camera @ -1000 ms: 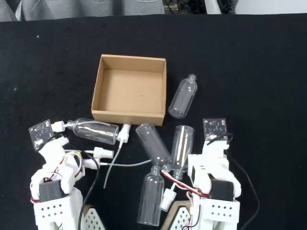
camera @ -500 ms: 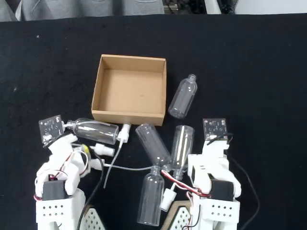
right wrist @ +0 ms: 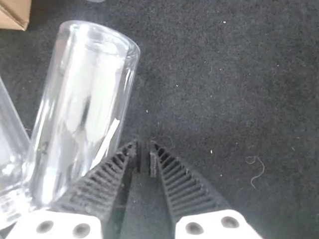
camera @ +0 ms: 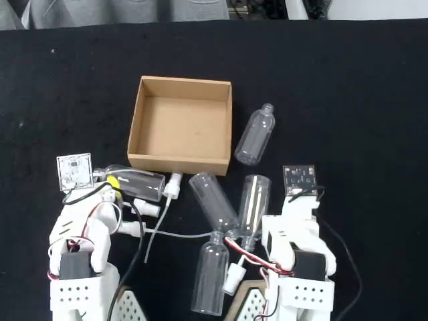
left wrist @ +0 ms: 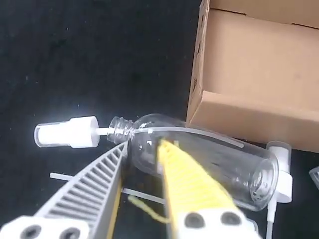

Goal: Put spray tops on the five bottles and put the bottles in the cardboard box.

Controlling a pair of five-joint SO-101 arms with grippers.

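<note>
Five bottles, five tops and one box lie on the bench (camera: 361,93).

Nearest, between the arms, the first bottle (camera: 208,277) lies with its neck pointing away and a top (camera: 234,275) touching its side. The right tool (right wrist: 143,152) is pinched narrow and holds nothing. It sits just beside the second bottle (right wrist: 79,109). The third bottle (camera: 214,200) slants in, and these three crowd together at one spot.

The left tool (left wrist: 144,147) is nearly closed and straddles the shoulder of the fourth bottle (left wrist: 209,159), which lies along the front wall of the box (camera: 179,162). Whether the fingers press on it I cannot tell. A capless-looking top (left wrist: 67,133) stands off that bottle's neck, with its stem in the mouth.

Three loose tops (camera: 130,229) (camera: 146,208) (camera: 172,186) lie just beside this arm, all of them trailing tubes.

The box is open-topped. The fifth bottle (camera: 255,136) lies just beside its right wall. Black bench runs on wide past both to the far edge.
</note>
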